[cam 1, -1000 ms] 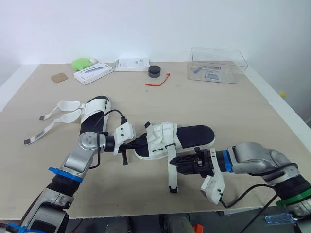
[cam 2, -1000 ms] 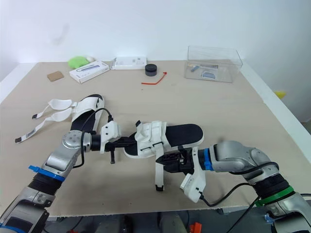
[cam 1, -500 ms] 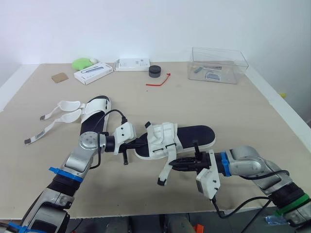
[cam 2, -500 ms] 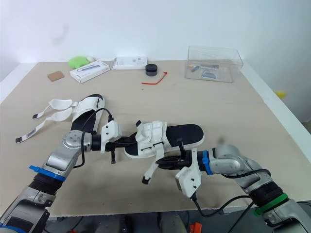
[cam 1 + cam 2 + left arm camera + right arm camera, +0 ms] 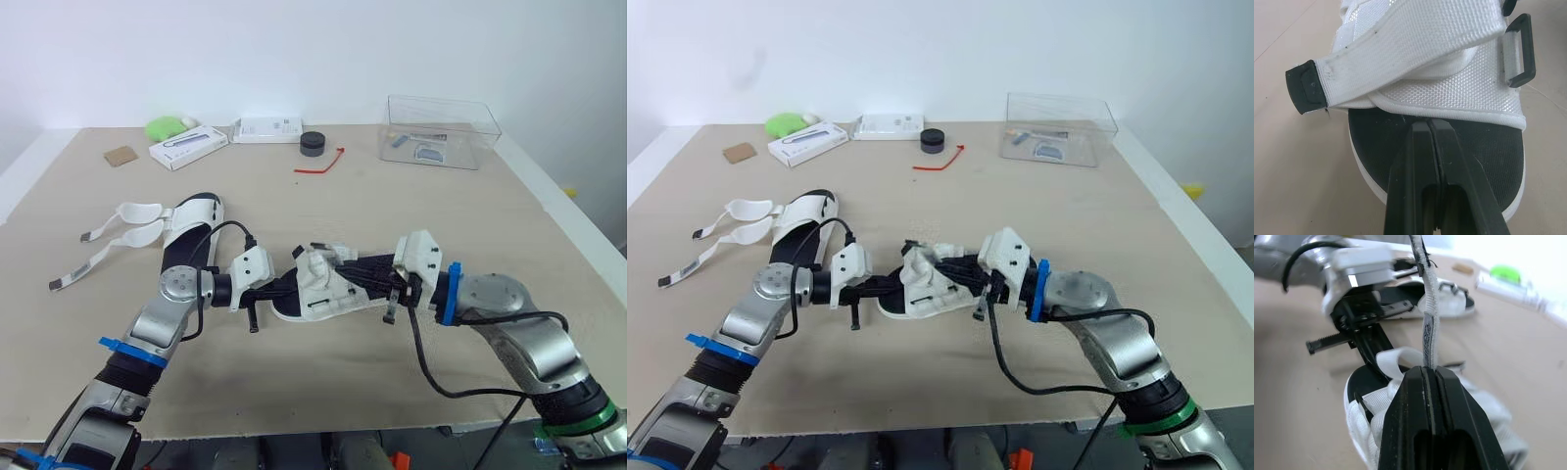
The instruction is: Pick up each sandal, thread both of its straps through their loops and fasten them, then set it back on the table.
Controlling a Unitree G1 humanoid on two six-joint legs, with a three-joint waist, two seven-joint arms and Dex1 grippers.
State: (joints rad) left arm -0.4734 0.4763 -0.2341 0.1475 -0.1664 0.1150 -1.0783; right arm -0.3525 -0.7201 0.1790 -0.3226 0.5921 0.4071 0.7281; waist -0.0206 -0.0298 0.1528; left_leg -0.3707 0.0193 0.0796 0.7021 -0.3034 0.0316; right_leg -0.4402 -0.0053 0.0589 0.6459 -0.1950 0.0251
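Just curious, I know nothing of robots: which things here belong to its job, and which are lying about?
Job: held sandal, its strap, open sandal, left hand, right hand.
Lying about: clear box, black puck, red tie, white boxes, green object, cardboard piece.

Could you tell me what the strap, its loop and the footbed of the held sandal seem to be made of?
Strap: white woven webbing, coarse weave visible, matte. Loop: probably hard black plastic, smooth with slight sheen. Footbed: matte black, perhaps foam or rubber; uncertain.
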